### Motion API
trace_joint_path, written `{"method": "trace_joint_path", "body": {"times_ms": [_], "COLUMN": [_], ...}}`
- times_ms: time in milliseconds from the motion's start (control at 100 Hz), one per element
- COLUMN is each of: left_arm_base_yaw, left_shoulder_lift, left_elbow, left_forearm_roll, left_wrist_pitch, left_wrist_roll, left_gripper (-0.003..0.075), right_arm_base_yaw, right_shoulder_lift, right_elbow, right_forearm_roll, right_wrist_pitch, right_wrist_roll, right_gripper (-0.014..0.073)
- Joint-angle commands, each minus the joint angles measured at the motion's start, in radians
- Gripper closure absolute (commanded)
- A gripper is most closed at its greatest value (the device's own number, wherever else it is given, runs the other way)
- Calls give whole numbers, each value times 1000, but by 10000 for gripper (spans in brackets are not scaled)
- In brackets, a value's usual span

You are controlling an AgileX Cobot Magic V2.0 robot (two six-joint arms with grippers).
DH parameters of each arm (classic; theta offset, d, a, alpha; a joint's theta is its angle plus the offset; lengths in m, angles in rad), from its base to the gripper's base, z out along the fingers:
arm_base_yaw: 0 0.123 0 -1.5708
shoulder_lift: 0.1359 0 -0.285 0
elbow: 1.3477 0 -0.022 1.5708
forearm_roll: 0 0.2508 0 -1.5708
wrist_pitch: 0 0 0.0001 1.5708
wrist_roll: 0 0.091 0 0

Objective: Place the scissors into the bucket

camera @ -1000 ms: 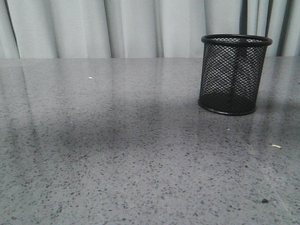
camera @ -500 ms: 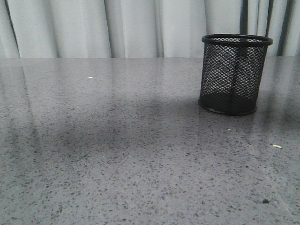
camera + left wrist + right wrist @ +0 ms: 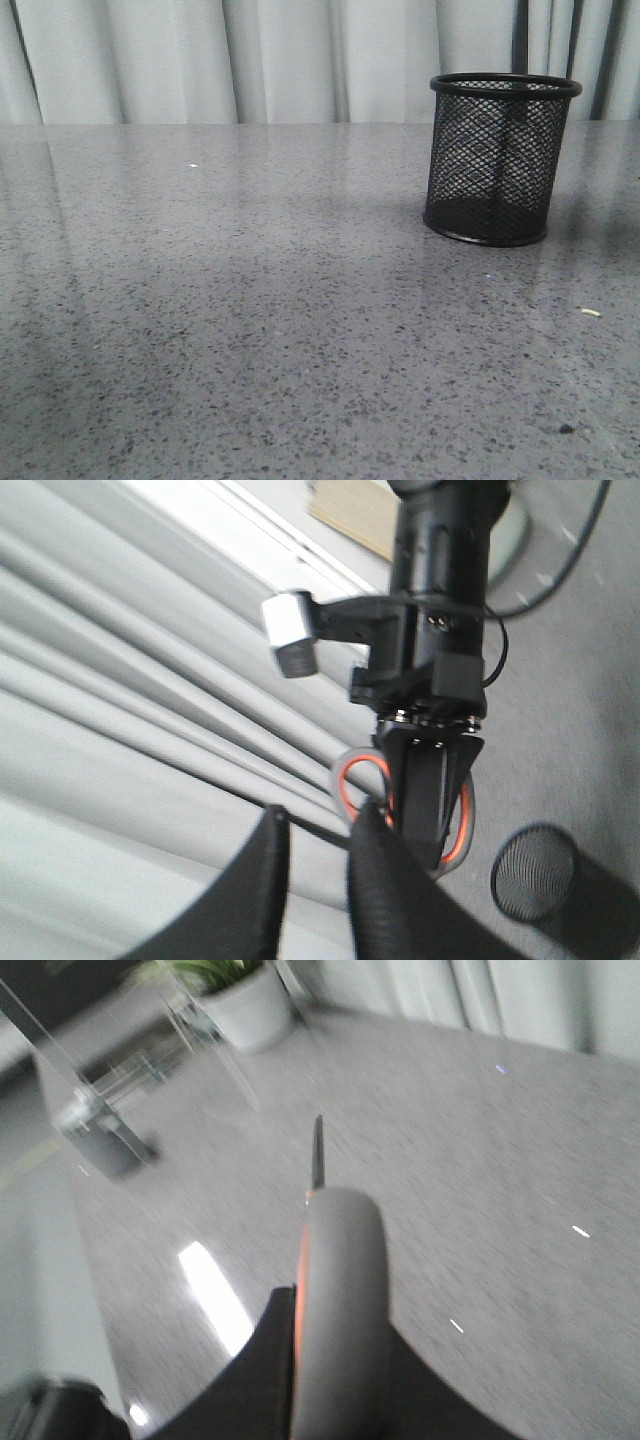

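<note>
The bucket (image 3: 500,160), a black wire-mesh cup, stands upright on the grey table at the right in the front view, where neither gripper shows. In the left wrist view my right gripper (image 3: 432,845) hangs high above the table, shut on the scissors (image 3: 347,772), whose grey handles with orange lining stick out on both sides; the bucket (image 3: 535,872) stands below it and a little to one side. In the right wrist view the scissors (image 3: 335,1280) sit clamped in the right gripper (image 3: 335,1335), dark blade pointing away. My left gripper (image 3: 320,818) is open and empty, in the air.
Grey curtains (image 3: 250,60) hang behind the speckled table (image 3: 250,330). A white crumb (image 3: 590,312) and a dark speck (image 3: 566,428) lie at the front right. A potted plant (image 3: 245,1000) stands beyond the table in the right wrist view.
The broad shadow across the middle of the table has faded away. The bucket has stayed in place.
</note>
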Motion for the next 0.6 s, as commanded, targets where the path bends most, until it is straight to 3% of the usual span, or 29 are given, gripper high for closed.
{"method": "trace_joint_path", "body": {"times_ms": [0,140,210,470,590], "left_arm_base_yaw": [1,0,0,0,0], "left_shoulder_lift": [-73,-187,-237,-353,-369], "left_elbow": [-33,-33,-33,-25,-25], "left_forearm_roll": [1,130,171,208,280], "left_wrist_pitch": [-69,-35,-5,72,120], "left_wrist_roll": [-163,-341,-370,-393,-473], "left_gripper": [738,740,740,740,740], "right_arm_base_yaw": [-45,-87,-92,-92,-92], "right_shoulder_lift": [-23,-10,-10,-14,-16], "right_elbow": [-144,-321,-348,-234,-168], "right_forearm_roll": [-199,-526,-637,-667,-681], "right_wrist_pitch": [131,403,412,412,412], "right_wrist_roll": [164,329,414,465,499], "right_gripper": [656,657,657,659,659]}}
